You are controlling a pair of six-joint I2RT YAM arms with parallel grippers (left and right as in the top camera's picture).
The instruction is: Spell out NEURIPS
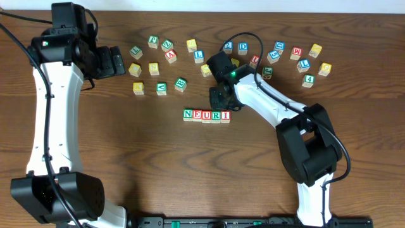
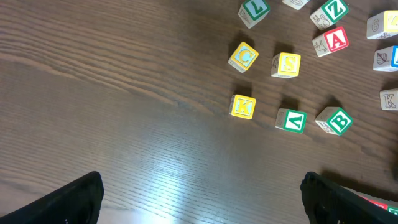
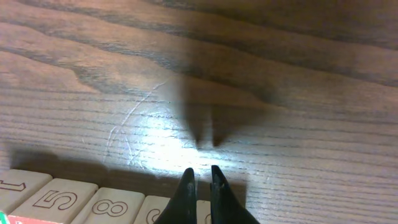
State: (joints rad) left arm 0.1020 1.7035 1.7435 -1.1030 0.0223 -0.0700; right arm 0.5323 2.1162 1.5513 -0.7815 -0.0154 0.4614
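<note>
1. Right gripper (image 3: 200, 173): the fingers sit together and are clamped on nothing. You find it low over the table (image 2: 124, 93), just behind the right end of the row. That pose looks fit for nudging blocks straight, not for carrying one.
2. Row of blocks (image 1: 207, 115): five pieces reading N, E, U, R, I, touching side by side near the middle of the table. They are packed tight so that the word reads as one. The wood to the right of the I is bare, which leaves you room for two more letters. In the right wrist view their other faces show digits.
3. Left gripper (image 1: 119, 61): the fingers stand wide apart and hold nothing. It hangs just left of the left cluster, well apart from the row. There it is out of the right arm's way yet ready to pick.
4. S block (image 2: 287, 64): yellow, lying in the left cluster just beside a yellow C block (image 2: 243, 56). It touches no neighbour, so fingers should fit around it.
5. P block: you cannot pick it out; the scattered blocks (image 1: 315, 50) on the right are too small to read surely.
6. Progress, as a judgement: five of seven letters placed, with P due next.
</note>
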